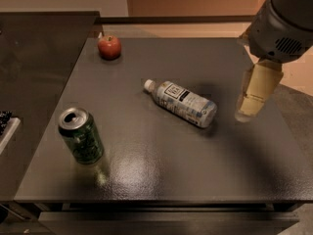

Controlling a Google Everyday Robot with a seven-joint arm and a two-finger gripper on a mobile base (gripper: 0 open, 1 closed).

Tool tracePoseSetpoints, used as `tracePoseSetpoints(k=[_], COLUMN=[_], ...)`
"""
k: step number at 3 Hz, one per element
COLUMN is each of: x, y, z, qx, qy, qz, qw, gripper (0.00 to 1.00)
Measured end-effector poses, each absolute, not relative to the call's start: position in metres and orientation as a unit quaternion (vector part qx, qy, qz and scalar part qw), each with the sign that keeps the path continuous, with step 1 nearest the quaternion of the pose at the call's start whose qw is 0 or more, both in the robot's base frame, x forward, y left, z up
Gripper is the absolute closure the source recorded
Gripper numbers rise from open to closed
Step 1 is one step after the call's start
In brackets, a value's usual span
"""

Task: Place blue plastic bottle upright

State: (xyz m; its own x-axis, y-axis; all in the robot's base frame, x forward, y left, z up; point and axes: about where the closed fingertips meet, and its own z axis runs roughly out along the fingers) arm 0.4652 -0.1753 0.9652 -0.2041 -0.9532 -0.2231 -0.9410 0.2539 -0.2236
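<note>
The blue plastic bottle (182, 103) lies on its side near the middle of the dark table (146, 180). It is clear, with a white-and-dark label, and its white cap points to the back left. My gripper (247, 110) hangs from the grey arm (286, 23) at the right. It is above the table's right part, a little to the right of the bottle's base and apart from it. It holds nothing that I can see.
A green soda can (81, 136) stands upright at the front left. A red apple (109, 47) sits at the back left corner. A dark counter (34, 62) adjoins the table on the left. The floor shows beyond the table's right edge.
</note>
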Motion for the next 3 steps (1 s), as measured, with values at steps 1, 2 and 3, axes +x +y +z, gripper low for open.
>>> tracePoseSetpoints(k=[1,2,3], x=[0.478,0.487,0.497], y=[-0.157,-0.137,-0.118], z=[0.951,0.937,0.923], qx=[-0.591,-0.563,-0.527], qy=[0.793,0.816,0.842], qz=[-0.012,-0.010,-0.021], qw=[0.150,0.134,0.109], gripper=[0.00,0.00,0.00])
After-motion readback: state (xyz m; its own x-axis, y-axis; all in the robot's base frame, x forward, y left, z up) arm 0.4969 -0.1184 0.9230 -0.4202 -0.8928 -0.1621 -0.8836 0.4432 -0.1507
